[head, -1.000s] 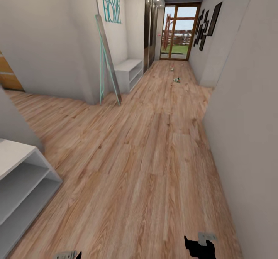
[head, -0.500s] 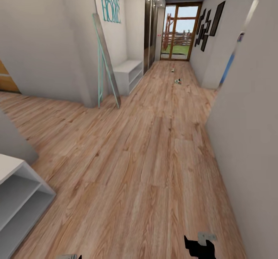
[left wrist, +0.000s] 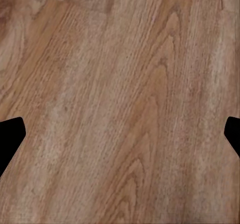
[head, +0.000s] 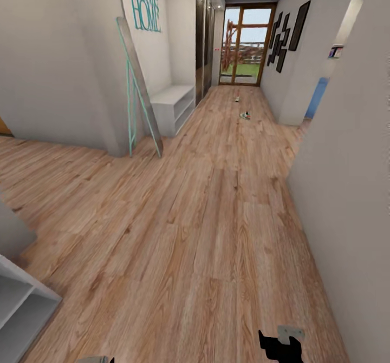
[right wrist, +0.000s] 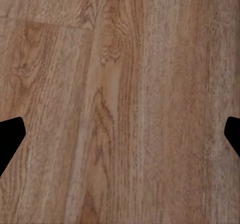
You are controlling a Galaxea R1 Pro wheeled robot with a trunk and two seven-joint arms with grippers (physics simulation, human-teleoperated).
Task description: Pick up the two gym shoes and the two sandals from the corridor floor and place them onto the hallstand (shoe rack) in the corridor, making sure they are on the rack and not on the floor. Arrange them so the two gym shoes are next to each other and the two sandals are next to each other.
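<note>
The right claw (right wrist: 120,134) hangs spread wide over bare floor (right wrist: 120,83), its two dark fingertips at opposite edges of the wrist picture with nothing between them; the left claw (left wrist: 120,134) is likewise released and empty over the planks. In the head view the right claw (head: 279,347) sits at about 5 o'clock at the picture's lower edge. Far down the corridor, at about 1 o'clock, two small things lie on the floor: one gym shoe (head: 246,116), pale with a hint of green, and beyond it a second small item (head: 237,99) too tiny to name as shoe or sandal. A low white shoe rack (head: 172,105) stands against the wall at 11 o'clock, past a leaning mirror (head: 138,95); whether this is the right unit I cannot tell from here. Another white shelf unit (head: 21,303) pokes in at 8 o'clock. The robot appears to be on its way, with no shoe collected. The risks, as I judge them: the grey wall (head: 346,190) at 3 o'clock sits close to the right arm and could be scraped, and the shoes might end up on the wrong white unit.
</note>
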